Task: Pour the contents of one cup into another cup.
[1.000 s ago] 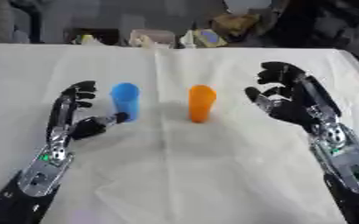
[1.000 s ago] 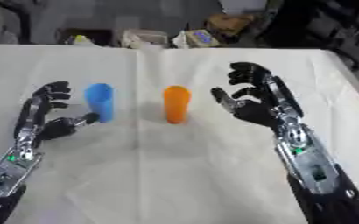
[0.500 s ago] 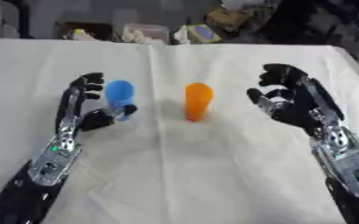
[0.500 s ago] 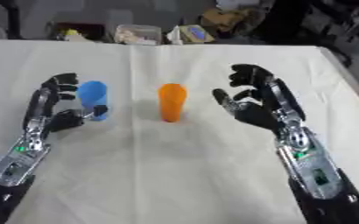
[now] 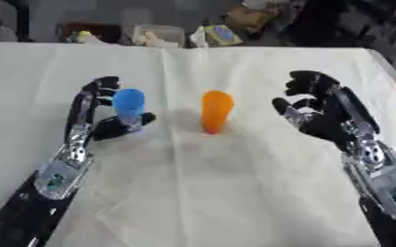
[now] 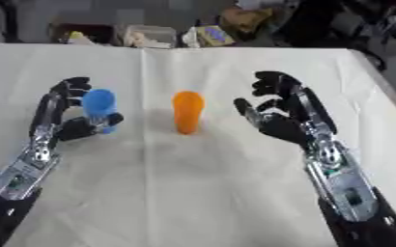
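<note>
The fingers (image 5: pixel 97 89) and thumb of the left hand (image 5: pixel 96 120) are curled round the upright blue plastic cup (image 5: pixel 129 107), which is stood on the white cloth-covered bench (image 5: pixel 235 193) left of centre. The fingers (image 5: pixel 307 82) of the right hand (image 5: pixel 324 116) are close together and clearly curved, with nothing held, and the palm is turned toward the tall orange plastic cup (image 5: pixel 216 111). That cup is stood upright between the two hands, near the blue one and apart from the right hand.
</note>
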Controlling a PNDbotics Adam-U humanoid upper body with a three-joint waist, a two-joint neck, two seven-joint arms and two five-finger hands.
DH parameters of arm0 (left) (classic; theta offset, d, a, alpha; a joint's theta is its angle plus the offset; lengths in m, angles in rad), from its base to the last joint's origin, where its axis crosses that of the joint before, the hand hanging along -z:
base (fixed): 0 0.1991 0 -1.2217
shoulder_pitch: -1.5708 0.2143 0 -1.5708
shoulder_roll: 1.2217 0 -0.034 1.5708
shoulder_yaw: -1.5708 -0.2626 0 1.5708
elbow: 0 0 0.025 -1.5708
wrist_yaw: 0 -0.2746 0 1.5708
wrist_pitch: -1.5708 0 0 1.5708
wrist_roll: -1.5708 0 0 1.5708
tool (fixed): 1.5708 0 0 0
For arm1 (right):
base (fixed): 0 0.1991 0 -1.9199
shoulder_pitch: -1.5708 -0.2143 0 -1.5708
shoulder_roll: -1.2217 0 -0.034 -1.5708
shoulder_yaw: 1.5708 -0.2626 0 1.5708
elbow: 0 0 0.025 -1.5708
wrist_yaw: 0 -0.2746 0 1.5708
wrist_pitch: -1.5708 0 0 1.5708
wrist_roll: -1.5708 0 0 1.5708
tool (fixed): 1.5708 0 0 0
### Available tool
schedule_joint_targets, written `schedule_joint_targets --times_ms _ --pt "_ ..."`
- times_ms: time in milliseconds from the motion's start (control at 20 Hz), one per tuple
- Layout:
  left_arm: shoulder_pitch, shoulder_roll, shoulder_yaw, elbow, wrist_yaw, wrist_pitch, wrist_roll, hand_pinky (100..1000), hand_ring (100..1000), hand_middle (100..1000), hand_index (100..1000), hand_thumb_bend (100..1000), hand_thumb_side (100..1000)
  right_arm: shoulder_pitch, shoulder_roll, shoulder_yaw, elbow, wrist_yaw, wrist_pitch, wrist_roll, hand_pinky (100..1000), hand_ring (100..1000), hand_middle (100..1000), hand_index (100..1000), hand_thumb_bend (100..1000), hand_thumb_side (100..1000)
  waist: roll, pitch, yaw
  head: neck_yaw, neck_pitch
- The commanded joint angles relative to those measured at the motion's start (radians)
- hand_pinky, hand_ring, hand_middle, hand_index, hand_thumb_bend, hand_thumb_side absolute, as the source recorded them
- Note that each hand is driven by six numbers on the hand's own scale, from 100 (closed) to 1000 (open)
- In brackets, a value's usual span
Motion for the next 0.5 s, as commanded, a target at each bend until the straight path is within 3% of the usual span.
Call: schedule_joint_targets --times_ms 50,500 --pt "-0.021 0.0 0.0 -0.002 -0.001 -0.002 -0.003 668 700 661 784 947 253 -0.015 -0.011 -0.004 -0.021 -0.007 -0.002 0.001 560 718 659 800 453 248 0.002 -0.014 -0.005 0.002 -0.012" --pt "-0.025 -0.012 0.004 0.035 0.001 -0.013 0.003 661 690 646 778 946 251 -0.019 -0.009 -0.002 -0.019 -0.007 -0.004 0.004 559 717 658 800 452 248 0.011 -0.007 -0.022 0.003 -0.018"
